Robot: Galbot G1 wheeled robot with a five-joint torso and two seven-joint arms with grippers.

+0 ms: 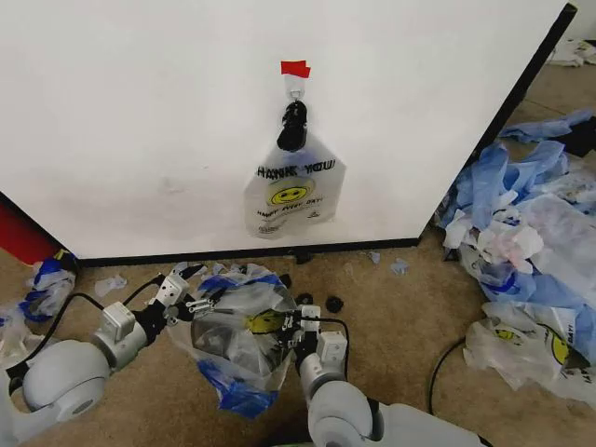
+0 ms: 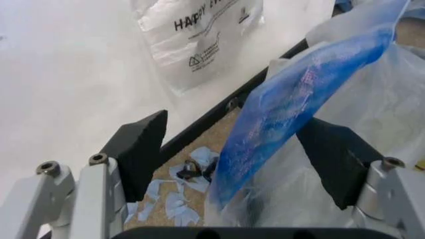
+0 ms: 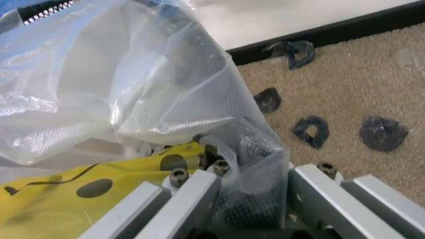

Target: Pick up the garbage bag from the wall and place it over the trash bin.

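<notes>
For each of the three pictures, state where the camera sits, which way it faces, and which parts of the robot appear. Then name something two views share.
Head view: on the head, looking down at the wall and carpet; both arms, left gripper, right gripper.
Left wrist view: on the left wrist, facing the wall; its fingers.
Right wrist view: on the right wrist, facing the carpet; its fingers.
Shared: the garbage bag; the THANK YOU bag.

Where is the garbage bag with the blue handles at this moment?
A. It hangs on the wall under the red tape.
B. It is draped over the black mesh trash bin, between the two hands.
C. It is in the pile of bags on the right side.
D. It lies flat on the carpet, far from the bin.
B: the garbage bag covers the trash bin, with the left hand and the right hand at its sides.
</notes>
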